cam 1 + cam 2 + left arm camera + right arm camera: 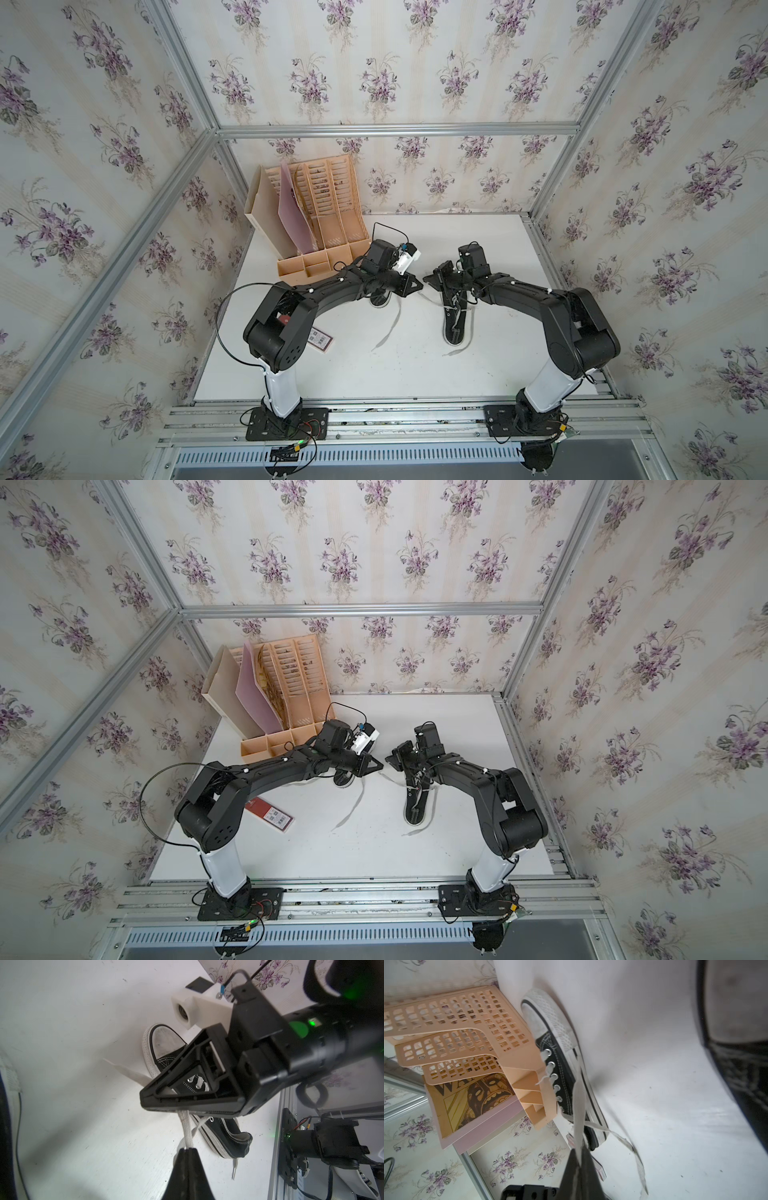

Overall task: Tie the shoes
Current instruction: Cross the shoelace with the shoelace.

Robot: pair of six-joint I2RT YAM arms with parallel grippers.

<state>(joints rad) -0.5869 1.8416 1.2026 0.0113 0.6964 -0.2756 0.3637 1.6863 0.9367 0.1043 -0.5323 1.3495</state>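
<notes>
**Left wrist view: left gripper clamped on a flat white-grey lace**

In both top views the black left arm and right arm stood on the front rail, elbows bent high, forearms reaching inward over the white bench, claws almost tip to tip. The lace ran toward a black canvas low-top sneaker with a white toe cap, lying right of mid-bench, heel toward the front edge. In the right wrist view the right gripper had its fingers together on a pale lace strand. The second sneaker lay just beside the peach plastic organiser near the far left corner.
</notes>
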